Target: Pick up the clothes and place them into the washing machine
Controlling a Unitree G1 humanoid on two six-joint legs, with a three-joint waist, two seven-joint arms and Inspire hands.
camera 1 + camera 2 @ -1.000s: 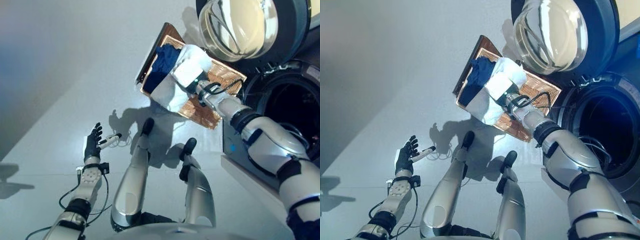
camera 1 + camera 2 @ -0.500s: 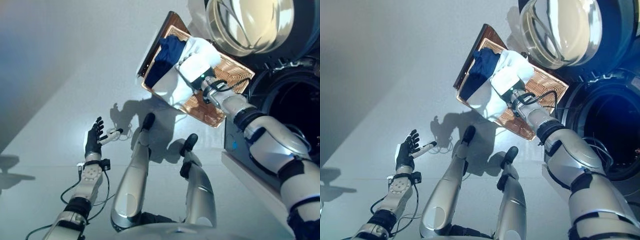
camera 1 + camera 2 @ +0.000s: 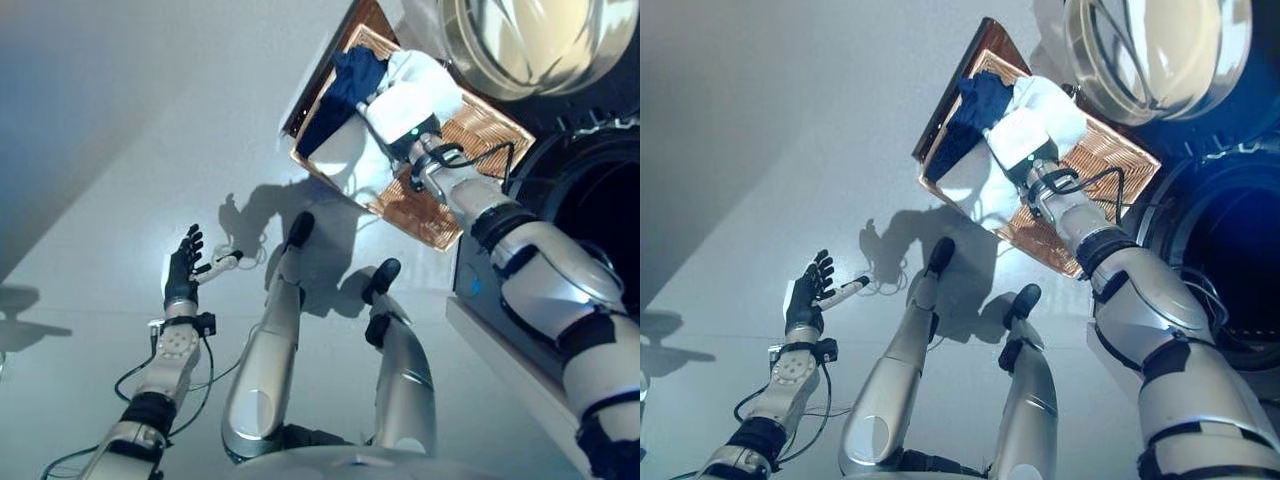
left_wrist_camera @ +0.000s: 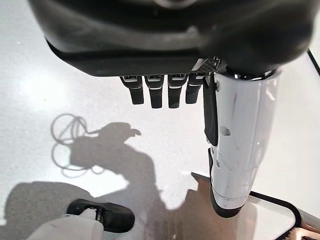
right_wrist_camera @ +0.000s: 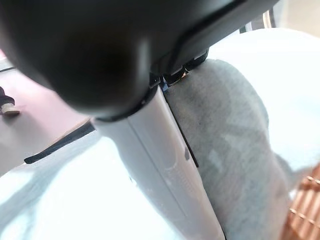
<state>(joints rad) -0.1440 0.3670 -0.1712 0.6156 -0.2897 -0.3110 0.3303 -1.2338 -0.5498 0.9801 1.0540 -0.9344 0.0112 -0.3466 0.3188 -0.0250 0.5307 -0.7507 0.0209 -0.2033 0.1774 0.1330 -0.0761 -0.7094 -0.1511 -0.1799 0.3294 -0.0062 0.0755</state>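
A woven copper-brown basket [image 3: 482, 128] lies on a raised stand in front of the washing machine [image 3: 1230, 240]. In it sit a white cloth [image 3: 340, 165] and a dark blue cloth [image 3: 347, 85]. My right arm reaches into the basket, and my right hand [image 5: 165, 175] is buried in the white cloth [image 5: 260, 75], its white-covered thumb lying along the fabric. My left hand [image 3: 182, 278] hangs low at the left, away from the basket, open and holding nothing.
The machine's round glass door [image 3: 520, 40] stands swung open above the far end of the basket. The dark drum opening [image 3: 600, 220] lies to the right of the basket. Bare pale floor [image 3: 120, 150] spreads to the left.
The whole picture has shifted, so the camera moved. My right hand stays in the basket on the white cloth, and my left hand keeps its open pose.
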